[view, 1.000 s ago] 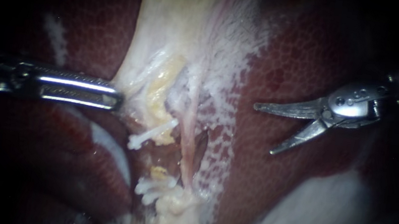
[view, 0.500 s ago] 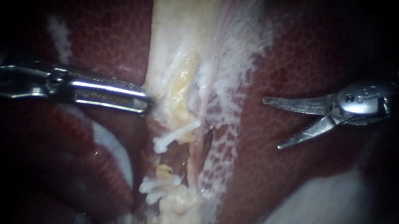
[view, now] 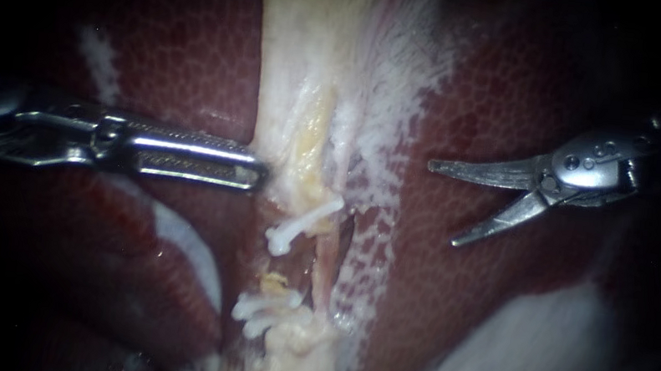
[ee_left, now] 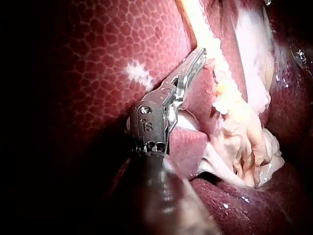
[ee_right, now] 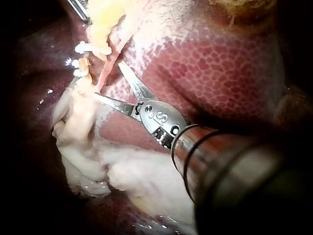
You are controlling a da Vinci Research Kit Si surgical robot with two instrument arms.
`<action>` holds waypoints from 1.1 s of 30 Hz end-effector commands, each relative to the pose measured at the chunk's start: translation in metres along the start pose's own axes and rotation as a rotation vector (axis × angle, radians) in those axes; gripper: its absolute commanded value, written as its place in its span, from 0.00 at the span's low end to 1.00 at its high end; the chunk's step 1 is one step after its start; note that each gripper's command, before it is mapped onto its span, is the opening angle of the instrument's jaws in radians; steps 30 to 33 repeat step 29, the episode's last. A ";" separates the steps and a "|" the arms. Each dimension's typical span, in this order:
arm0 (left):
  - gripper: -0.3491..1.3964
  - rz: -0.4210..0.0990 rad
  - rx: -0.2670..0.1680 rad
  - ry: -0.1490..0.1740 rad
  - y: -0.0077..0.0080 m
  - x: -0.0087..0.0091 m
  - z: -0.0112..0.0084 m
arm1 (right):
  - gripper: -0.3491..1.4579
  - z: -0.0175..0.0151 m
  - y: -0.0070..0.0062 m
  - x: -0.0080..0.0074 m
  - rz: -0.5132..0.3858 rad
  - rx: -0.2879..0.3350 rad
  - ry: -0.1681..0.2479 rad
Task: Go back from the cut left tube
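Clips (view: 300,224) marked the cut left tube (view: 276,283) at the middle of the endoscope view. One white clip sat on the upper stump and more (view: 263,310) on the lower, with a bare gap between. Just to its right ran the right tube (view: 327,261), pink and whole. The left instrument (view: 256,175) had its claw closed on the edge of the pale tissue (view: 304,56) just above the upper stump. The right instrument (view: 441,204) hung well apart over the liver (view: 508,106), its claw of two curved blades spread with nothing between them.

To retreat well, I judged the blades should draw straight back along their own shaft, away from the right tube. They should close only once clear, so that no edge dragged on the liver. The left claw should hold steady, since a tug could load the clips.

The right wrist view showed what the endoscope did not. There the right instrument (ee_right: 107,79) pointed its blades toward the clips (ee_right: 83,48), and the right tube (ee_right: 106,66) looked close ahead of them, so there was little room to spare. The left wrist view showed the left instrument (ee_left: 198,54) pinching a thin strip of pale tissue (ee_left: 230,98) with the liver (ee_left: 112,58) beside it. The right instrument did not appear in that view.
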 end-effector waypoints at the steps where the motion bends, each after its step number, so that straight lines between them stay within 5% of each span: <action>1: 0.00 0.000 0.003 0.001 0.0000 0.0000 0.0001 | 0.77 0.0001 0.0000 0.0000 0.000 0.000 0.000; 11: 0.00 0.000 0.008 0.003 -0.0002 0.0000 0.0002 | 0.86 0.0006 -0.0003 -0.0001 -0.008 -0.002 -0.001; 33: 0.00 0.001 0.011 0.003 -0.0004 0.0001 0.0004 | 0.86 0.0006 -0.0007 0.0000 -0.009 -0.003 -0.001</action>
